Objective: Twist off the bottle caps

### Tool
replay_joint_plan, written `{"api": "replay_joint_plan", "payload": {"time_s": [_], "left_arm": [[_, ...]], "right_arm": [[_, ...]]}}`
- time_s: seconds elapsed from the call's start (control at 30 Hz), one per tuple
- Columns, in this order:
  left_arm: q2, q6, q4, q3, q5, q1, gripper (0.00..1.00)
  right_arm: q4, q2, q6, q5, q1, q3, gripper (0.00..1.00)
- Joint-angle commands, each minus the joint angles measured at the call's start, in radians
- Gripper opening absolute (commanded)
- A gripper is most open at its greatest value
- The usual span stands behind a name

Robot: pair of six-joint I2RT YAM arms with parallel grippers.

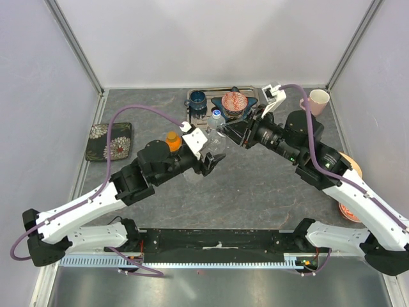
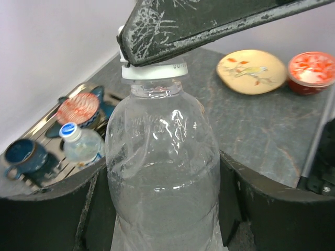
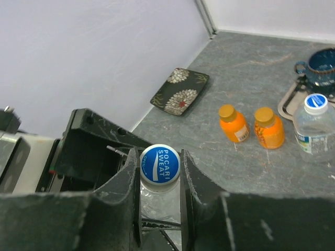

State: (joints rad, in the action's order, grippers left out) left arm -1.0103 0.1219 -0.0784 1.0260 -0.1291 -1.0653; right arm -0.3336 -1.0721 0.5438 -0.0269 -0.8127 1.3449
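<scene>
My left gripper point(image 1: 209, 158) point(image 2: 165, 201) is shut on the body of a clear unlabelled water bottle point(image 2: 162, 167) point(image 1: 217, 144), which stands upright. My right gripper point(image 1: 222, 132) point(image 3: 159, 167) is shut on that bottle's blue cap point(image 3: 159, 164) from the side; its pale rim point(image 2: 154, 71) shows under the right finger. Two capped orange-liquid bottles point(image 3: 234, 125) point(image 3: 269, 129) stand to the left; one point(image 1: 172, 141) shows in the top view. The labelled water bottle point(image 3: 315, 128) point(image 1: 217, 121) point(image 2: 79, 145) stands behind, with its blue cap point(image 3: 316, 103) on.
A metal tray point(image 1: 190, 96) at the back holds a blue mug point(image 1: 197, 100) and a red patterned bowl point(image 1: 234, 102). A pink mug point(image 1: 317, 100) is at the back right. A dark floral plate point(image 1: 110, 141) lies left. A yellow plate point(image 2: 251, 70) and red bowl point(image 2: 311, 70) sit right.
</scene>
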Motion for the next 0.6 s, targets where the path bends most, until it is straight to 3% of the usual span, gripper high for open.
{"api": "replay_joint_plan", "payload": {"time_s": [0.0, 0.17, 0.33, 0.43, 0.57], "left_arm": [[0.024, -0.040, 0.011, 0.058, 0.438, 0.013, 0.28], [-0.004, -0.236, 0.018, 0.135, 0.943, 0.154, 0.28], [-0.049, -0.552, 0.306, 0.115, 1.314, 0.286, 0.29], [-0.089, -0.724, 0.511, 0.089, 1.411, 0.301, 0.30], [-0.120, -0.838, 0.686, 0.060, 1.438, 0.301, 0.32]], "right_arm": [[0.082, 0.014, -0.128, -0.222, -0.002, 0.037, 0.00], [0.084, 0.034, -0.203, -0.401, -0.003, 0.051, 0.00], [0.133, 0.075, -0.263, -0.546, -0.002, -0.003, 0.00], [0.202, 0.100, -0.272, -0.693, -0.002, -0.039, 0.00], [0.272, 0.112, -0.254, -0.863, -0.002, -0.056, 0.00]]}}
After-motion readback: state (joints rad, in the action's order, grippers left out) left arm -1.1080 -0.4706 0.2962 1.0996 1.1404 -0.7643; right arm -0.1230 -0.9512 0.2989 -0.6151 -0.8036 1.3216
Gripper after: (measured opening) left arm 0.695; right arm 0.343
